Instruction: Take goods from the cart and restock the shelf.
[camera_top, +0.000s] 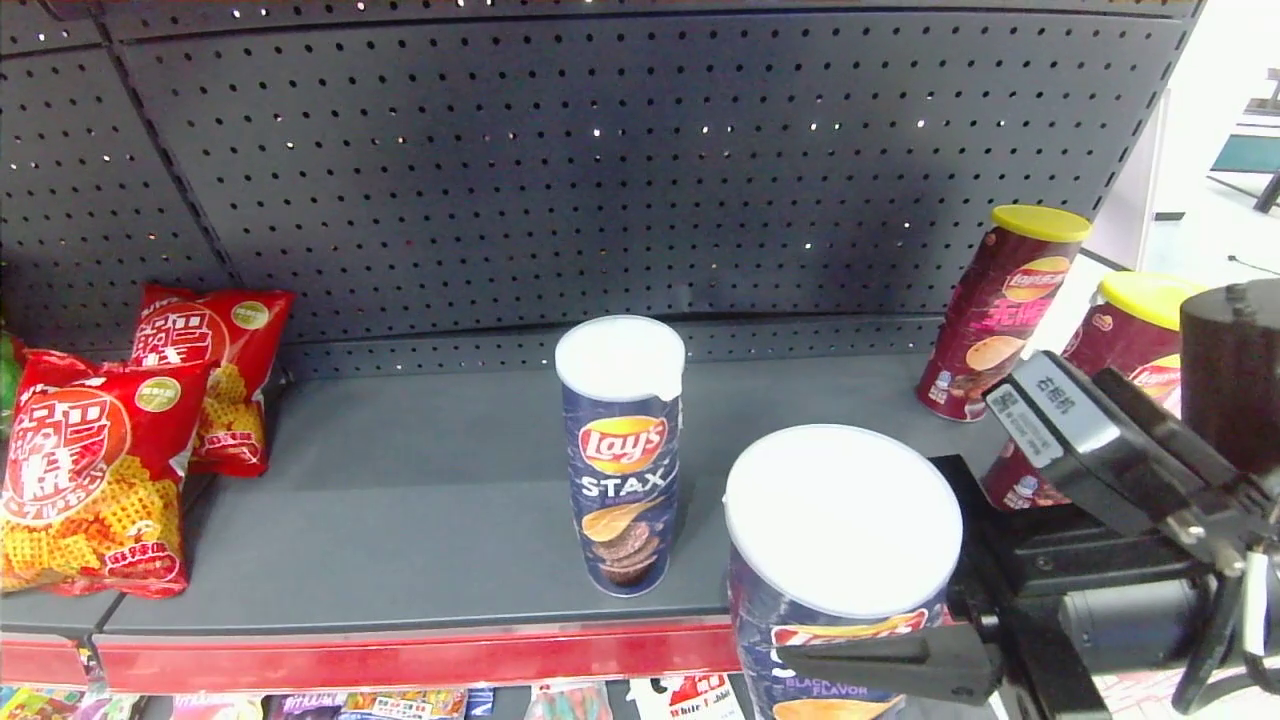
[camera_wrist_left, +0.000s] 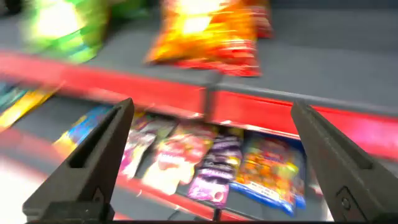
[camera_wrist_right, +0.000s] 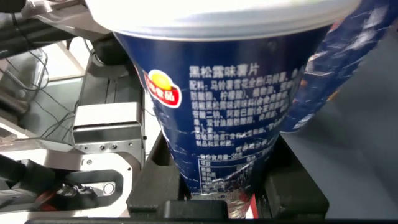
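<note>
The right gripper (camera_top: 870, 650) is clamped on a tall dark-blue cardboard crisp tube with a white plastic lid (camera_top: 842, 520), held just off the red front lip (camera_top: 400, 655) of the grey metal shelf (camera_top: 400, 520). I'd carry it in level and set it upright beside the matching standing tube (camera_top: 625, 470) without touching it, since such a glossy, narrow cylinder looks likely to tip. The left gripper (camera_wrist_left: 211, 106) hangs spread open.

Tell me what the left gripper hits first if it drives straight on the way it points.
Likely the red shelf edge, which lies between the open fingertips of the left gripper; the snack packets on the lower shelf sit just under that line. Depth is unclear.
</note>
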